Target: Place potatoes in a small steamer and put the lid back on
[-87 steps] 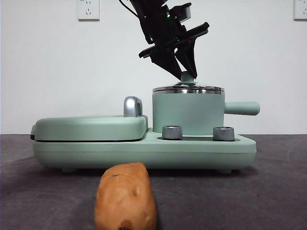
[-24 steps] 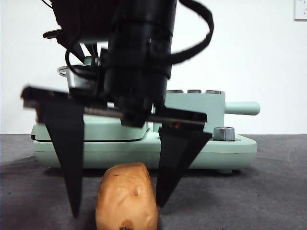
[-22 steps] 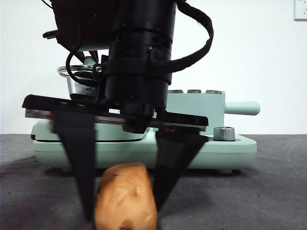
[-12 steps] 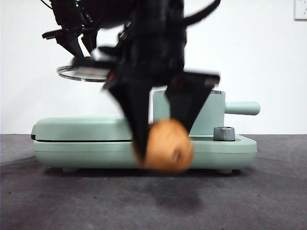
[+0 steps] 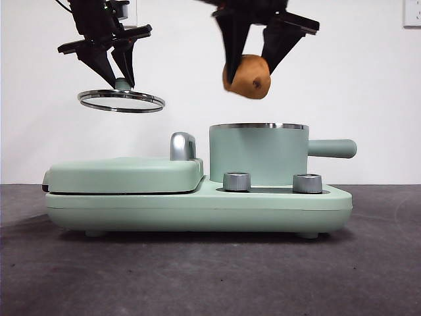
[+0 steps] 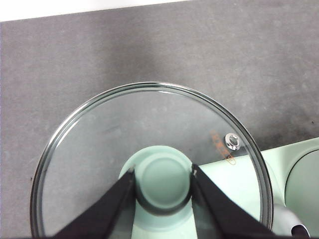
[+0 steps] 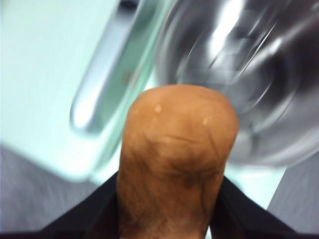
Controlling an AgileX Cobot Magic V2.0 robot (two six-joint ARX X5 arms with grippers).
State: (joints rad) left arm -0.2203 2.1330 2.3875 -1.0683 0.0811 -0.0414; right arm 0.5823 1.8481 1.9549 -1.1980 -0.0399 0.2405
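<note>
Over on the left, the left hand (image 5: 122, 78) hangs high with its jaws clamped on the mint knob of the lid (image 5: 121, 101), holding the glass disc level in the air above the flat griddle cover (image 5: 125, 174), well clear of the pot. In its own wrist view the lid (image 6: 149, 159) fills the picture, the dark bench showing through the glass.

Moving right, the big change: a second ago the potato lay on the bench at the front with the right hand's jaws coming down either side of it; now the right hand (image 5: 253, 62) has it pinched and lifted, and the potato (image 5: 247, 76) hangs above the small steamer (image 5: 258, 153), a little toward the pot's left side. The right wrist view, blurred by motion, shows the potato (image 7: 177, 159) between the jaws with the shiny open pot beyond. I'd say the pick is done and the lowering comes next; the lid waits its turn.

The bench (image 5: 210, 276) is dark grey and matte, now bare in front of the cooker base (image 5: 197, 207). Behind is a plain white wall with a socket (image 5: 412, 13) at the top right corner.
</note>
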